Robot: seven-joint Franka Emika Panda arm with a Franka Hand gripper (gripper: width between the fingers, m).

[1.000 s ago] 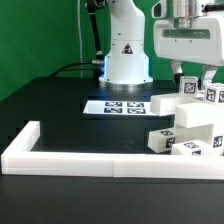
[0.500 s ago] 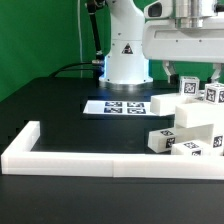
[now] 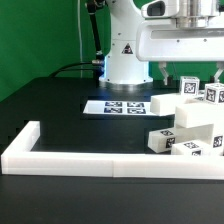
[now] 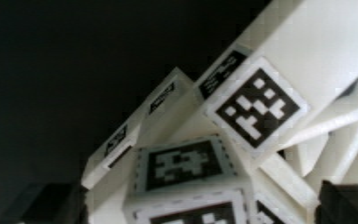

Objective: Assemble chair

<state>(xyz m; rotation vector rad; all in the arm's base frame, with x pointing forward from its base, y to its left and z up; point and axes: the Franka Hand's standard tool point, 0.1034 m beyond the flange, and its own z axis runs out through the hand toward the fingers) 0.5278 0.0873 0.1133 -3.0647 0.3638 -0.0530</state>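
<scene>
Hovering above the cluster of white chair parts (image 3: 192,125), the gripper (image 3: 190,72) hangs with its jaws spread wide and grasping nothing; one finger (image 3: 164,72) shows on the side toward the marker board and the other finger (image 3: 219,70) at the frame's edge. Landmark for placement is the marker board (image 3: 117,106), lying flat on the black counter (image 3: 60,100) in front of the robot base (image 3: 127,55). Chair parts sit piled on the counter to the exterior view's right of the marker board, the nearest slanted piece (image 3: 160,104) just beside the board's corner. Several tagged blocks are stacked behind and above it, with one low block (image 3: 165,141) nearer the border wall (image 3: 100,158). That long white wall runs along the counter on the camera's side of the marker board and turns a corner at the exterior view's left. Wrist view shows tagged white chair pieces (image 4: 220,150) close beneath the camera, leaning against each other at angles, with dark fingertips (image 4: 43,200) at the frame's lower corners clear of the pieces.
</scene>
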